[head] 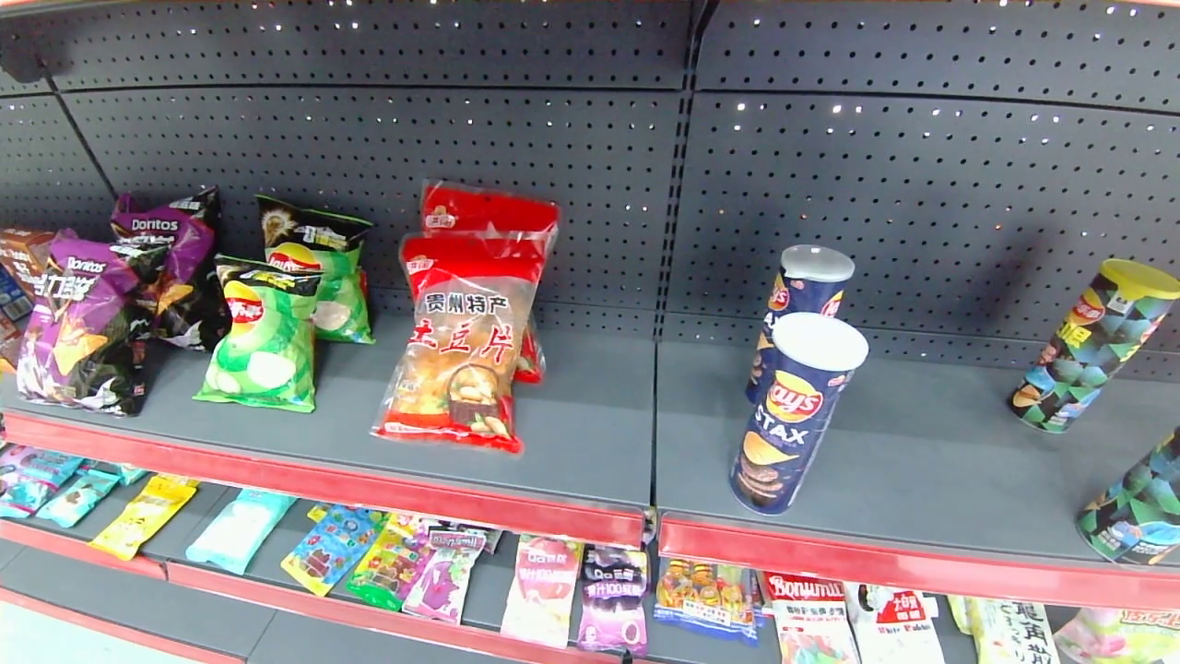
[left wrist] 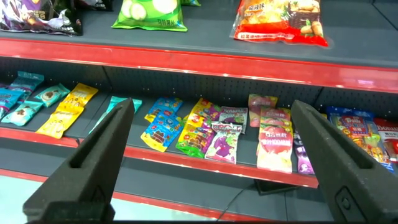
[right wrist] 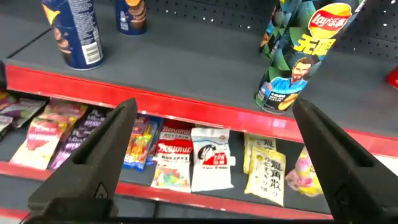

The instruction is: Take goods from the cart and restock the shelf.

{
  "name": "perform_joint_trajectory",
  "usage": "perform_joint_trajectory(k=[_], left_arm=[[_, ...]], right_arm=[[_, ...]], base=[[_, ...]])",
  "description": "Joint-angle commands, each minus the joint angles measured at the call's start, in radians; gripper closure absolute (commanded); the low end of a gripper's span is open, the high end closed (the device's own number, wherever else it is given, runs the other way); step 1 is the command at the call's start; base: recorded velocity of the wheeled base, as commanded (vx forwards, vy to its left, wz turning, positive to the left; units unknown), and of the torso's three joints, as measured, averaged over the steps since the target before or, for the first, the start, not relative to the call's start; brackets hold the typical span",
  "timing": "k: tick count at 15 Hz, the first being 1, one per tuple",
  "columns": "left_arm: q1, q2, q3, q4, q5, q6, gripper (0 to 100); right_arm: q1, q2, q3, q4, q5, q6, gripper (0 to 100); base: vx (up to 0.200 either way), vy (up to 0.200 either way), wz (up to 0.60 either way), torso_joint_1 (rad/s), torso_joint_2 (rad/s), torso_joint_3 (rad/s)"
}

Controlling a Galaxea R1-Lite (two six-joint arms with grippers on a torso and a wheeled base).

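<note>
Grey steel shelf (head: 590,433) stocked: glossy purple crisp bags (head: 88,323), green crisp bags (head: 263,337), clear red-topped pouches (head: 461,369), blue cardboard tubes (head: 797,415), patterned tubes (head: 1088,346). Wrist views: left gripper (left wrist: 212,109) spread, empty, facing foil sachets (left wrist: 217,134) below; right gripper (right wrist: 216,107) likewise, facing packets on the lower shelf.

Two purple bags (head: 83,323), two green bags (head: 263,341), two red bags (head: 466,350), two blue cans (head: 793,415), two patterned cans (head: 1088,346).

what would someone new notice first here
Probably the big red snack bags standing in the middle of the grey shelf, one behind the other. To their right two dark blue chip cans stand upright, while purple chip bags and green chip bags crowd the left end.
</note>
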Motion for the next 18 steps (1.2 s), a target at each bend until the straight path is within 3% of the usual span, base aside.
perform_joint_trajectory(k=[1,11,18], left_arm=[[0.000,0.002,0.000,0.000,0.000,0.000,0],[0.000,0.002,0.000,0.000,0.000,0.000,0],[0.000,0.002,0.000,0.000,0.000,0.000,0]], right_arm=[[0.000,-0.002,0.060,-0.063,0.003,-0.011,0],[0.000,-0.002,0.071,-0.086,0.012,0.025,0],[0.000,-0.002,0.070,-0.082,0.022,0.022,0]], base=[[0.000,0.000,0.00,0.000,0.00,0.000],[0.000,0.000,0.00,0.000,0.00,0.000],[0.000,0.000,-0.51,0.005,0.00,0.000]])
